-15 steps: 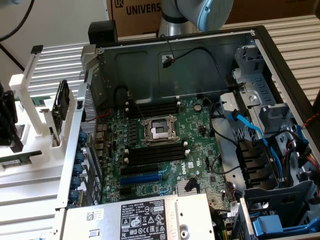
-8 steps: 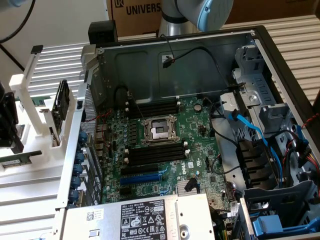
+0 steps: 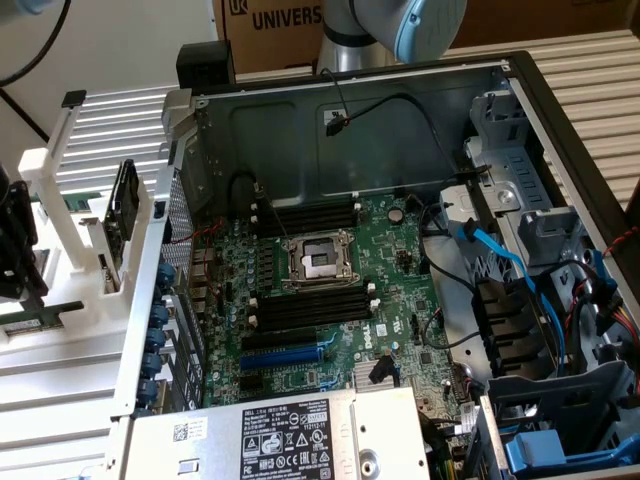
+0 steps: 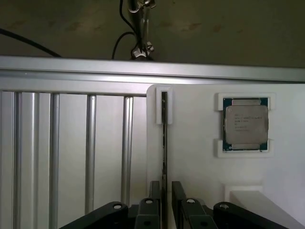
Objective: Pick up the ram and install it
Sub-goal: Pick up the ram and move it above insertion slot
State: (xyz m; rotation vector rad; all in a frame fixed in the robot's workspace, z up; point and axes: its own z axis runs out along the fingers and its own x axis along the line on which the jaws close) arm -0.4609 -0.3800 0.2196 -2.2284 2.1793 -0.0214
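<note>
The ram [image 4: 164, 138] stands on edge in a slot of the white holder [image 4: 200, 167], seen as a thin dark strip. My gripper [image 4: 166, 190] is open and straddles the ram's near end, one finger [image 4: 155, 191] on each side, with a small gap showing between the stick and the other finger. In the exterior view the black gripper [image 3: 18, 265] hangs at the far left over a green board strip [image 3: 48, 315], which looks like the ram, on the white fixture. The motherboard's long black memory slots [image 3: 305, 215] lie inside the open computer case.
A square silver processor chip [image 4: 246, 125] rests in a pocket of the white holder beside the ram. Ribbed aluminium table [image 4: 71, 152] lies around the fixture. The case wall [image 3: 150, 300], cables [image 3: 500, 260] and power supply [image 3: 290, 435] crowd the motherboard. A dark part [image 3: 122, 210] stands upright on the fixture.
</note>
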